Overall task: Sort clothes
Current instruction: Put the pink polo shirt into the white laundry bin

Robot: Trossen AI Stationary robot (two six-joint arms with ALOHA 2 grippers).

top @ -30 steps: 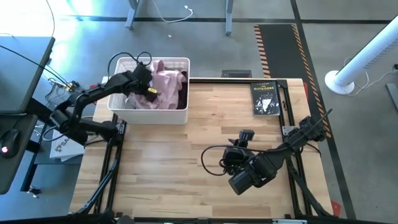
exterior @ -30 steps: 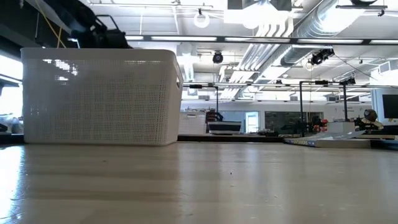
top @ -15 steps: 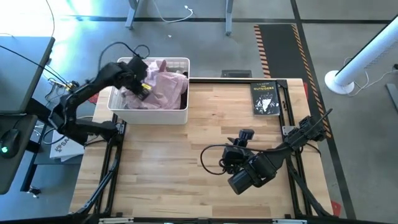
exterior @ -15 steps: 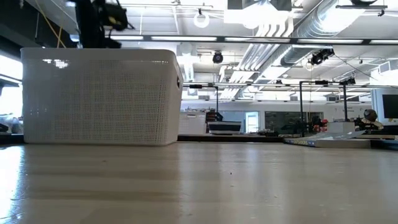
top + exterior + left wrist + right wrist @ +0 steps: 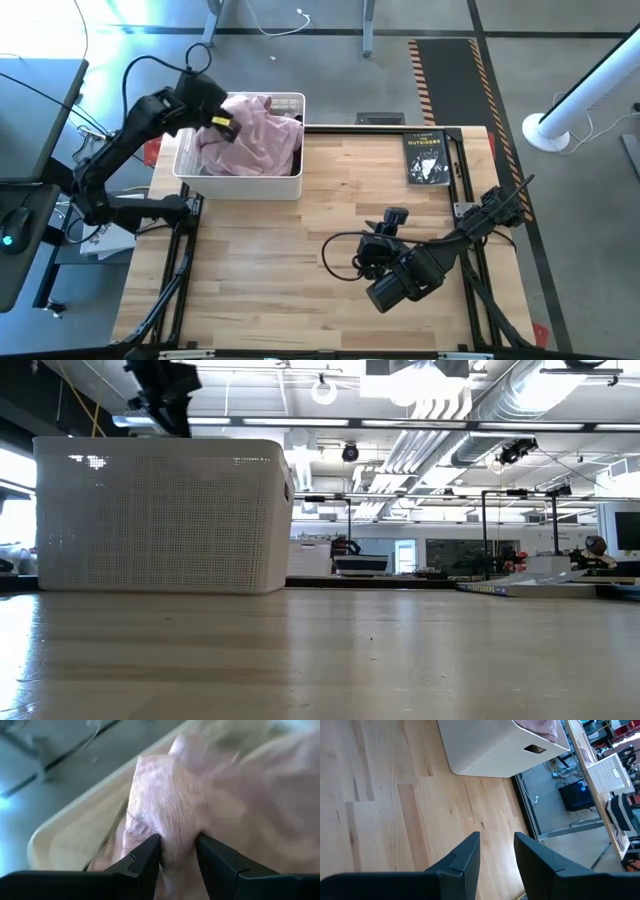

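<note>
"THE OUTSIDERS" can be read on the cover of the black paperback book (image 5: 427, 157), which lies flat near the table's (image 5: 300, 260) far right edge, well apart from the white perforated basket (image 5: 290, 185) at the far left corner. A pale pink garment (image 5: 250, 138), soft, rumpled and finely ribbed, is heaped in the basket, and a fold of it (image 5: 167, 815) is pinched between the nearly closed fingers of the left gripper (image 5: 178, 851) above the basket's left end. The right gripper (image 5: 496, 851) is held over bare wood near the table's front right, its fingers a narrow gap apart with nothing between them.

Basket (image 5: 160, 515) contents hidden, low view
</note>
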